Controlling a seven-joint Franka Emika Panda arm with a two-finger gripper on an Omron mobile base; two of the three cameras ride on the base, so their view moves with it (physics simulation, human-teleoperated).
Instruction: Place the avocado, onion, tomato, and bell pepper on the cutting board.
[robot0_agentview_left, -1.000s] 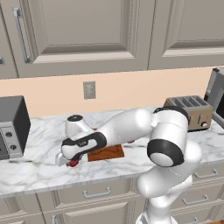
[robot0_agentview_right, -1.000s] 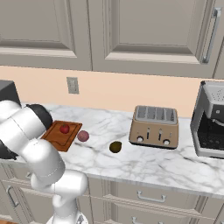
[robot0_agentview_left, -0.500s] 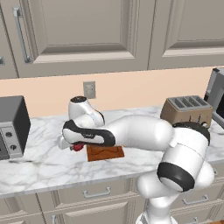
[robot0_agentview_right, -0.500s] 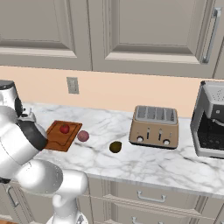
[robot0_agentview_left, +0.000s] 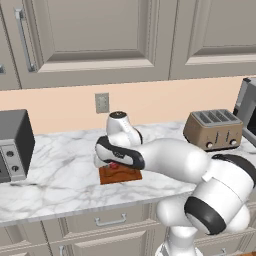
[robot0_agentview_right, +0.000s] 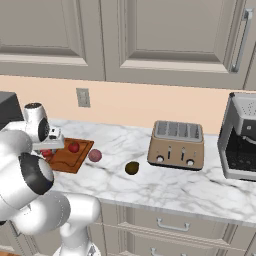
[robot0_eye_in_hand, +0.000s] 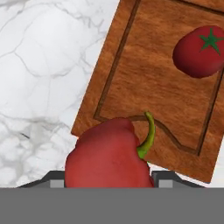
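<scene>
My gripper (robot0_eye_in_hand: 109, 175) is shut on the red bell pepper (robot0_eye_in_hand: 109, 157), which hangs with its green stem up over the near edge of the cutting board (robot0_eye_in_hand: 166, 96). The tomato (robot0_eye_in_hand: 199, 50) lies on the board at its far side. In the right base view the bell pepper (robot0_agentview_right: 46, 152) shows under the hand at the board's (robot0_agentview_right: 67, 161) left end, with the tomato (robot0_agentview_right: 74, 147) on it. The pink-purple onion (robot0_agentview_right: 95, 155) rests on the counter just right of the board. Further right lies the dark avocado (robot0_agentview_right: 132, 167). In the left base view my arm hides most of the board (robot0_agentview_left: 122, 175).
A toaster (robot0_agentview_right: 176, 145) stands on the marble counter right of the avocado, and a coffee machine (robot0_agentview_right: 242, 137) at the far right. A dark toaster oven (robot0_agentview_left: 12, 145) sits at the counter's left end. Wall cabinets hang above.
The arm has swung right, carrying the bell pepper from the counter left of the board to above the board's edge. Tomato, onion and avocado have not moved.
</scene>
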